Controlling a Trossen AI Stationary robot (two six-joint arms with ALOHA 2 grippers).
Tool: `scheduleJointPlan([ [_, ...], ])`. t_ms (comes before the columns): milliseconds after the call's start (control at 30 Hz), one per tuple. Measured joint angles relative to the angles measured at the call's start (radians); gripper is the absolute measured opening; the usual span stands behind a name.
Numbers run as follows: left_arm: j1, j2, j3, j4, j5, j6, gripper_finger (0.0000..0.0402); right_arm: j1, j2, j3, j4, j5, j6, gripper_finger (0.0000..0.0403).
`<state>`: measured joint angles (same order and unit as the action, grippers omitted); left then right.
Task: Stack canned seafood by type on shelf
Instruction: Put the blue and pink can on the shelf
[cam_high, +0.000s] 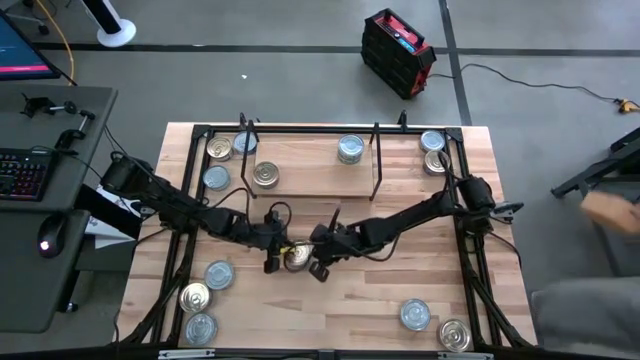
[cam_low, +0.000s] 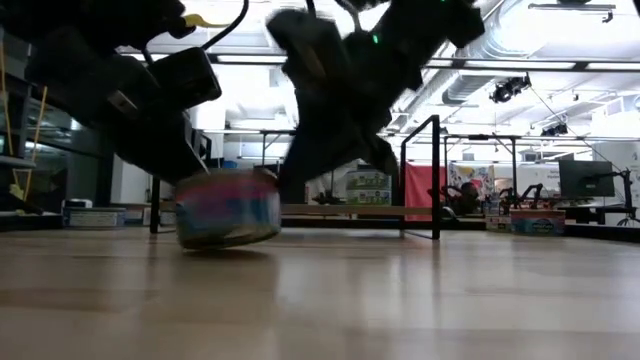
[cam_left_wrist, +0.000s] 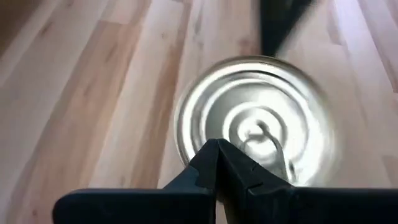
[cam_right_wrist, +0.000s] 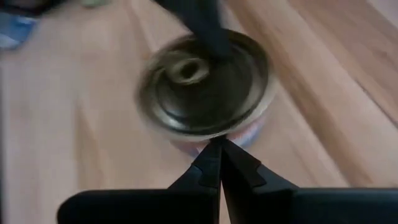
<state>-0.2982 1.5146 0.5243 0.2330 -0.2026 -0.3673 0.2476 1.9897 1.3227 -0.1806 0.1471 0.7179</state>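
Light-wood tabletop (cam_high: 340, 300), grey concrete floor (cam_high: 250, 90).

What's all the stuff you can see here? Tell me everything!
seafood tins: about thirteen, gold or silver-blue lids, spread over the table, two on the shelf
middle tin: one, gold lid, table centre, between both grippers
shelf: one, light wood with black brackets, far part of the table
table: one, light wood, black frame
case: one, red and black, floor beyond the table
keyboard: one, black, desk on the left
left gripper: one, dark, shut, tip at the middle tin
right gripper: one, dark, shut, at that tin's other side
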Motion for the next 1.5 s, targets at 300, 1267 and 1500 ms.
scheduleJointPlan([
  [300,0.001,0.005,-0.001,0.002,-0.002,-0.022,0.0000,-0.016,-0.005,0.077,0.015,0.056,-0.063,0.0000],
  [1267,-0.149,-0.736,0.001,-0.509,-0.148,-0.526,0.0000,-0.089,0.211,0.649,-0.547,-0.228,-0.827,0.0276],
  [1500,-0.185,-0.778,0.001,-0.370,-0.161,-0.545,0.0000,-0.098,0.296,0.741,-0.635,-0.283,-0.958,0.0293],
])
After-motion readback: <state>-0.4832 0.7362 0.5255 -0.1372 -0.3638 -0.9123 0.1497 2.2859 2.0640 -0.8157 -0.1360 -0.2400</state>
